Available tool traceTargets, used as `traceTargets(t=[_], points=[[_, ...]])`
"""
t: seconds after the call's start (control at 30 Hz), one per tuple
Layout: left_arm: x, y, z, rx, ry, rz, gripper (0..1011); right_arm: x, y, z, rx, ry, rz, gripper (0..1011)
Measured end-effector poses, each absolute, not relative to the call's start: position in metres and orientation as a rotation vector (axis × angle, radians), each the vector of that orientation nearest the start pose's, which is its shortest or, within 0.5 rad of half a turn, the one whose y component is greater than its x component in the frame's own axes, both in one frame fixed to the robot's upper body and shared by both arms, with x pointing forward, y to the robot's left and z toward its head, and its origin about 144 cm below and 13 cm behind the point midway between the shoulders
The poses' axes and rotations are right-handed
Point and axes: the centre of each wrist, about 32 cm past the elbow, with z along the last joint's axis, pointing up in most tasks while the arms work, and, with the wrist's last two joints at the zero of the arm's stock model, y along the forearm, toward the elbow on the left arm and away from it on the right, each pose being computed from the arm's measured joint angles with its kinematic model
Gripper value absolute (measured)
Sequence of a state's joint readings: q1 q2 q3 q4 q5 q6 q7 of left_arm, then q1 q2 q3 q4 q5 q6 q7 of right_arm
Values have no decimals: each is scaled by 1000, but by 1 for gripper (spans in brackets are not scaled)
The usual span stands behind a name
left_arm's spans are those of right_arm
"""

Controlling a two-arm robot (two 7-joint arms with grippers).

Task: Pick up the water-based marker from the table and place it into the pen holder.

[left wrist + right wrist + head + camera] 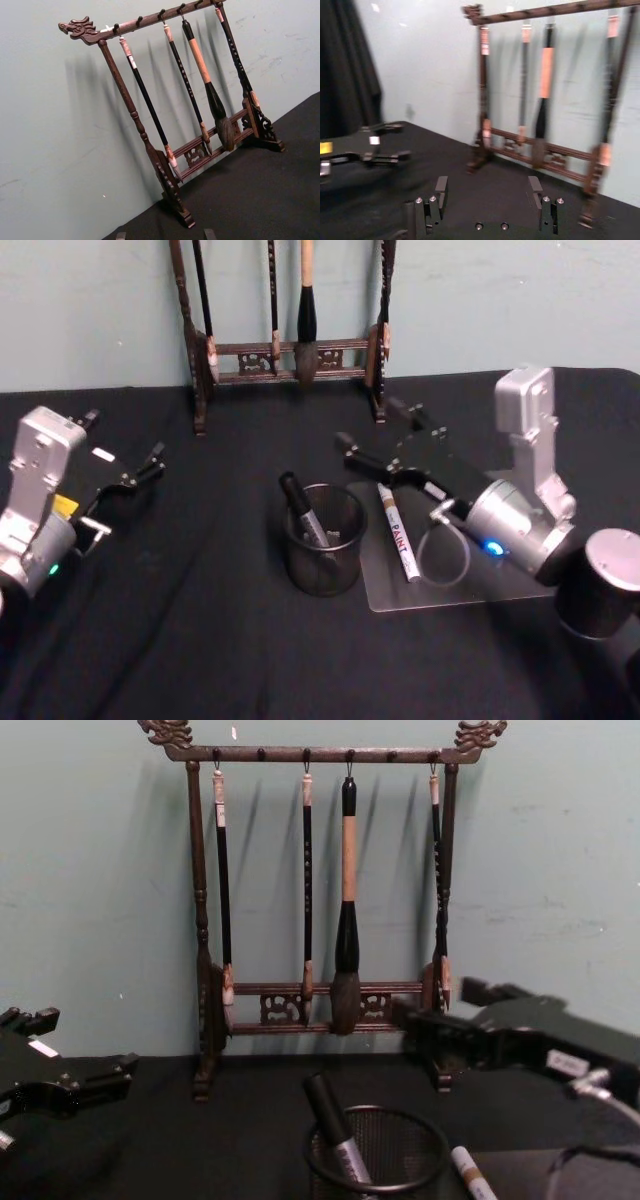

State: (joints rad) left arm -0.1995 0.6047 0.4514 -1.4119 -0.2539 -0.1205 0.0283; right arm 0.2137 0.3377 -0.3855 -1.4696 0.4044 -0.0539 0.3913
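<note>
Not done yet: the white marker still lies on the mat; the dark grey-banded marker (303,508) leans inside the small round black wire-mesh pen holder (340,570) mid-table. Right gripper (375,430), fingers wide and empty, should go down to the white marker and grasp it; left gripper (125,445) idles, fingers spread, at the left edge.

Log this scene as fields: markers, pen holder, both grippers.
pen holder: upright at table centre, left of clear mat
dark marker: standing tilted inside pen holder
white paint marker: lying on clear mat, right of the holder
right gripper: open, empty, above mat's far edge
left gripper: open, empty, far left
brush rack: at back wall
</note>
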Motion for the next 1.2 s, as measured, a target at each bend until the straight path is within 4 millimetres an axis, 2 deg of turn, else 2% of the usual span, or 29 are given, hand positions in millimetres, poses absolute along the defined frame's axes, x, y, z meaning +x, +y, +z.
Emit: traceTargets(t=[0.17,0.47,0.77,1.2], points=[[489,310,1140,304,-285,1248,1001,498,-236,1169,-16,-10,-934,1003],[489,310,1140,305,-285,1248,1001,492,-246,1175,-153,40,-998,1002],[489,310,1140,304,-285,1248,1001,494,-240,1168,-300,119,-1010,1002],[489,310,1140,304,-285,1248,1001,502,-225,1158,-386,171,-1037,1002]])
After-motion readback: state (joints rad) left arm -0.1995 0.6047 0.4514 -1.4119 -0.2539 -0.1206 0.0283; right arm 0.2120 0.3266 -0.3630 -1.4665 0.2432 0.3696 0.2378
